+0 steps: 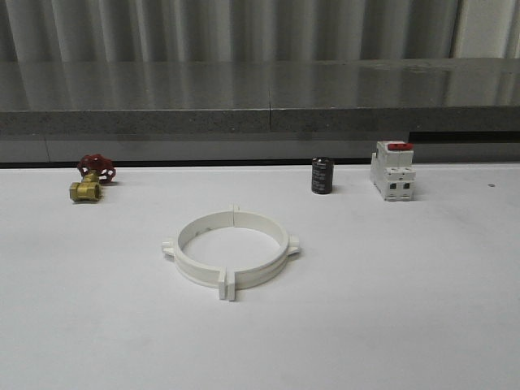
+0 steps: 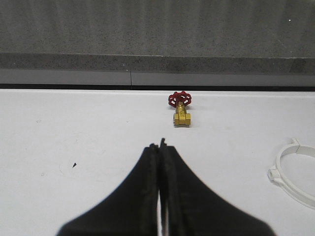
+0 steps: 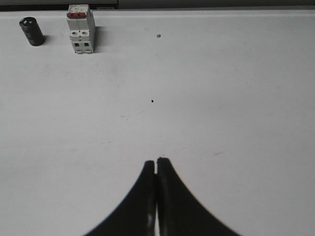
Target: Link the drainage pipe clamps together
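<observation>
The drainage pipe clamps [image 1: 231,249] lie on the white table as two white half-rings, their flat end tabs meeting at the near and far sides so that they form one wide ring. An arc of that ring [image 2: 295,169] shows at the edge of the left wrist view. My left gripper [image 2: 160,145] is shut with nothing between its fingers, above bare table and apart from the ring. My right gripper [image 3: 156,162] is also shut and empty, over bare table.
A brass valve with a red handwheel [image 1: 91,179] [image 2: 180,108] sits at the back left. A black cylinder [image 1: 322,175] [image 3: 31,31] and a white breaker with a red switch [image 1: 393,170] [image 3: 81,28] stand at the back right. A grey ledge [image 1: 260,122] bounds the table behind.
</observation>
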Tool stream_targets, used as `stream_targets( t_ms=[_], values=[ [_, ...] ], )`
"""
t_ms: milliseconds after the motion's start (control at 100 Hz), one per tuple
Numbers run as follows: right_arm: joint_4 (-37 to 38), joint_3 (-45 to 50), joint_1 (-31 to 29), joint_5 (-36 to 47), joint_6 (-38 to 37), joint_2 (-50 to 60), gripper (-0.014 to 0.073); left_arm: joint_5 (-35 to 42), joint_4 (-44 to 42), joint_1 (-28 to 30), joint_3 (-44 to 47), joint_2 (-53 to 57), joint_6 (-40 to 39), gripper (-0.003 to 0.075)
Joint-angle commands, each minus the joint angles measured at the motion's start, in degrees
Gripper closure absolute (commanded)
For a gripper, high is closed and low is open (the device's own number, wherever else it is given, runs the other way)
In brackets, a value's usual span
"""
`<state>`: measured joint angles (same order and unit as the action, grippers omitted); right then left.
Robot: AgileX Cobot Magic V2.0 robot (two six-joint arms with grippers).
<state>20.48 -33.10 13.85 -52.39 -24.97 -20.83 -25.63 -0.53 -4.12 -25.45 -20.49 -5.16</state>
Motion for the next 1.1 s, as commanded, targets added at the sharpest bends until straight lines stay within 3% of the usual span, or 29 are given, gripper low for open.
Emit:
stream_targets(
  t_ms=[0, 580, 860, 1090],
  values=[
    [2.1, -1.3, -0.4, 3.1, 0.4, -0.5, 0.0662, 4.5, 0.1, 0.1, -1.7, -0.3, 0.0, 0.074],
    [2.0, -0.9, -0.4, 3.8, 0.4, -0.4, 0.0662, 4.5, 0.1, 0.1, -1.7, -0.3, 0.0, 0.074],
    [0.8, 5.4, -0.4, 11.0, 0.5, 5.5, 0.0662, 4.5, 0.1, 0.1, -1.7, -0.3, 0.0, 0.074],
    [0.9, 10.5, -0.4, 23.0, 0.5, 11.2, 0.0662, 4.5, 0.1, 0.1, -1.7, -0.3, 0.0, 0.074]
  ],
)
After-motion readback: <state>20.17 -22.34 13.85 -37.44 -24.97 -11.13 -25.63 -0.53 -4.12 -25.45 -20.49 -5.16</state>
